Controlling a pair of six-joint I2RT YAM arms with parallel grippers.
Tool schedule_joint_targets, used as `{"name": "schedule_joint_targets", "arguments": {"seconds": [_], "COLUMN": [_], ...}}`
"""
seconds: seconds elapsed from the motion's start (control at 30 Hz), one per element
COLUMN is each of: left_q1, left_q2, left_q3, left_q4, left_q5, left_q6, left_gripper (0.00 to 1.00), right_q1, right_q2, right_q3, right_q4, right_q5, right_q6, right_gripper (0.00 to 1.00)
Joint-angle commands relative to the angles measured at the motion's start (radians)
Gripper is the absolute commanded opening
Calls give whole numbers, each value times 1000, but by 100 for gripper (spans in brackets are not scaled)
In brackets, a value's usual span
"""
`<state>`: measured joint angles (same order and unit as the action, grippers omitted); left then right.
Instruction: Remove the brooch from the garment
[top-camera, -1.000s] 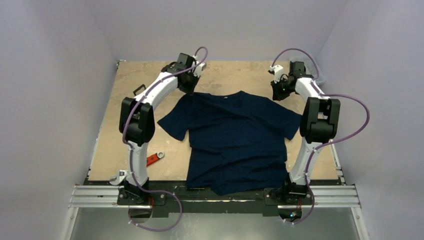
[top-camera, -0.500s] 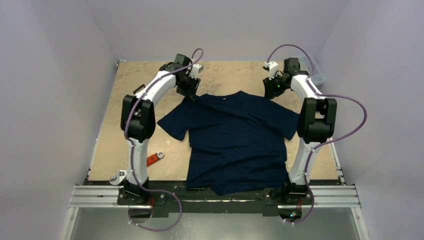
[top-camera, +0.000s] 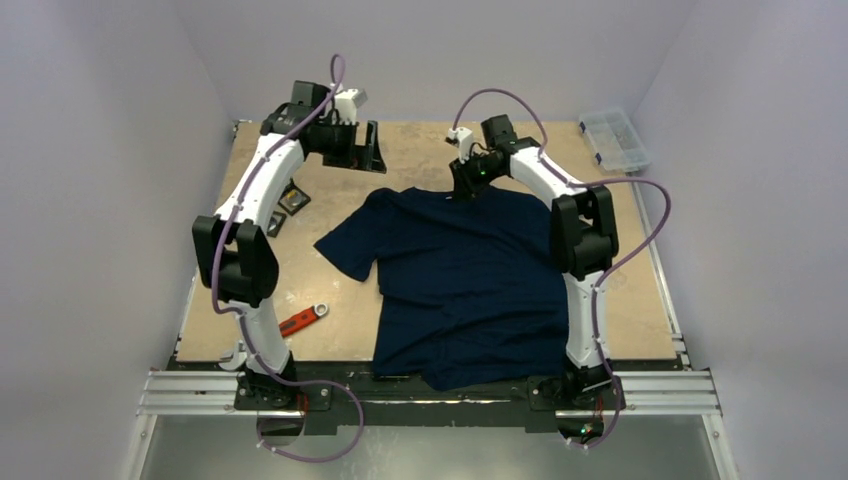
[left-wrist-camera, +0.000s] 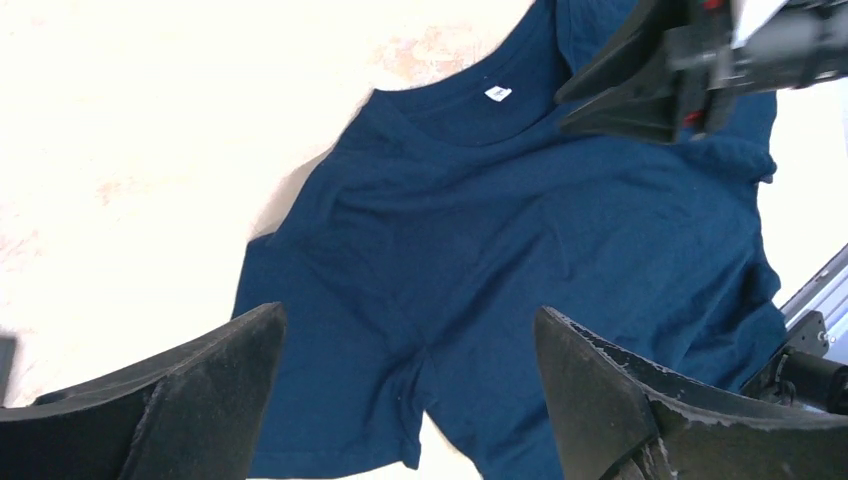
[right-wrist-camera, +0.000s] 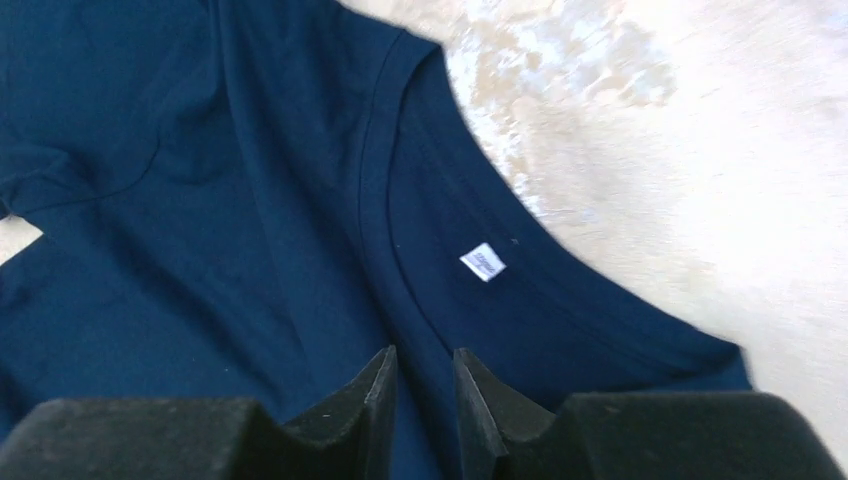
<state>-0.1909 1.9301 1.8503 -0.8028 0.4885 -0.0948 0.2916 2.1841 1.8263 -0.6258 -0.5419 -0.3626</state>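
Note:
The garment (top-camera: 470, 285), a dark navy T-shirt, lies flat in the middle of the table. No brooch shows in any view. My left gripper (top-camera: 362, 152) hangs raised over the back left, beyond the garment's shoulder. In the left wrist view its jaws (left-wrist-camera: 408, 320) stand wide open, empty, with the garment (left-wrist-camera: 520, 230) far below. My right gripper (top-camera: 466, 190) is at the collar. Its fingers (right-wrist-camera: 425, 355) stand a narrow gap apart, straddling the neckband (right-wrist-camera: 385, 200) just short of the white label (right-wrist-camera: 483, 261). I cannot see any fabric pinched.
A red-handled wrench (top-camera: 305, 318) lies left of the garment near the front. Two small black pieces (top-camera: 290, 202) sit by the left arm. A clear plastic box (top-camera: 618, 138) stands at the back right corner. The table's front rail (top-camera: 430, 392) lies under the hem.
My left gripper let go of the garment's shoulder, opened wide and rose almost straight up. My right gripper left the other shoulder and moved left to the collar.

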Motion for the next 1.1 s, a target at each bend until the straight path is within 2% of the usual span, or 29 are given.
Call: {"name": "schedule_joint_targets", "arguments": {"seconds": [0.0,0.17,0.27,0.5,0.63,0.73,0.83,0.87,0.93,1.07], "left_q1": [28,28,28,29,28,28,28,28,27,16], "left_q2": [-66,-97,-111,-82,-29,21,68,77,85,56], "left_q3": [-65,-137,-184,-233,-208,-180,-147,-146,-152,-204], "left_q4": [-22,4,23,67,90,102,99,108,131,212], "left_q5": [48,65,39,-32,-72,-150,-206,-203,-178,-125], "left_q6": [-35,-76,-94,-174,-239,-276,-282,-278,-273,-281], "left_gripper": [94,95,95,95,99,100,100,100,100,100], "right_q1": [11,30,32,24,11,3,-9,-14,-19,-22], "right_q2": [45,84,122,306,388,409,397,378,319,137], "right_q3": [52,41,58,340,509,541,543,546,534,412], "right_q4": [-2,-19,25,-7,11,91,185,198,214,250], "right_q5": [20,66,117,303,401,482,488,449,370,215], "right_q6": [35,12,71,139,158,144,123,122,119,136], "right_gripper": [29,22,21,19,22,27,43,54,66,77]}}
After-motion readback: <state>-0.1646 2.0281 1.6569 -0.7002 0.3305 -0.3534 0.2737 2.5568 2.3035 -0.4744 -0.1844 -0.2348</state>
